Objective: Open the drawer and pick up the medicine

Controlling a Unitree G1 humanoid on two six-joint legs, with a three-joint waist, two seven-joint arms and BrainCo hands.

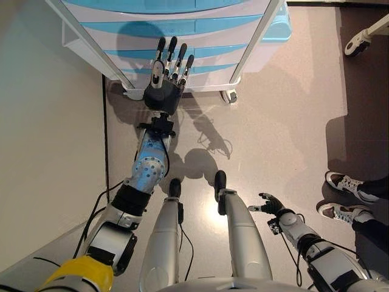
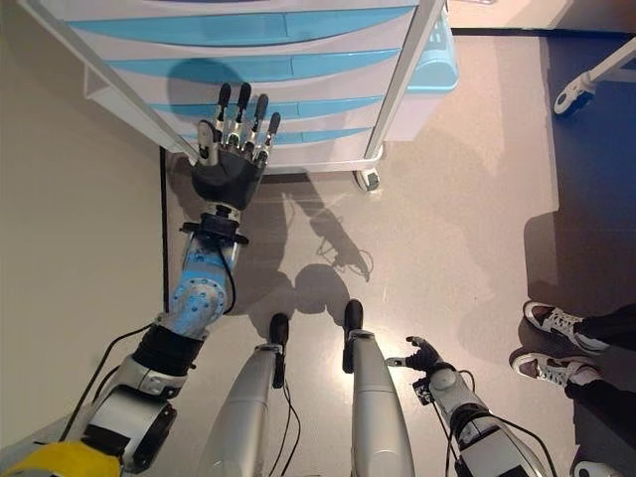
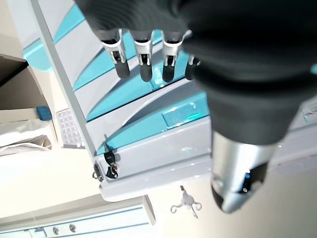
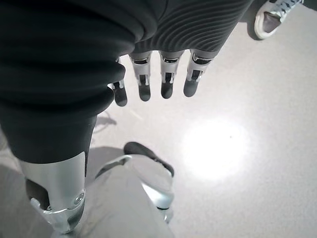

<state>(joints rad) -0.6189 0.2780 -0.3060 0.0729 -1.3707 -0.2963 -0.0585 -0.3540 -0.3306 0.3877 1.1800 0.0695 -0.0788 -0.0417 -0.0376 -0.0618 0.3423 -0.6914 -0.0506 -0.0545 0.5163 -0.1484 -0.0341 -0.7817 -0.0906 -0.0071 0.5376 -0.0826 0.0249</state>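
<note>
A white wheeled drawer cabinet (image 1: pixel 182 24) with light-blue drawer fronts stands ahead of me, all drawers closed. My left hand (image 1: pixel 163 91) is stretched out toward its lower drawers (image 2: pixel 318 104), fingers (image 3: pixel 143 64) straight and open, tips just short of the blue fronts. In the left wrist view the blue drawer handles (image 3: pixel 148 119) lie past the fingertips. My right hand (image 1: pixel 271 204) hangs low by my side over the floor, fingers (image 4: pixel 166 79) relaxed and holding nothing. No medicine shows in any view.
A cream wall (image 1: pixel 42 134) runs along the left, close to the cabinet. A cabinet caster (image 1: pixel 230 95) sits on the grey floor. A person's sneakers (image 1: pixel 346 194) stand at the right. Another wheeled base (image 1: pixel 358 42) shows at the upper right.
</note>
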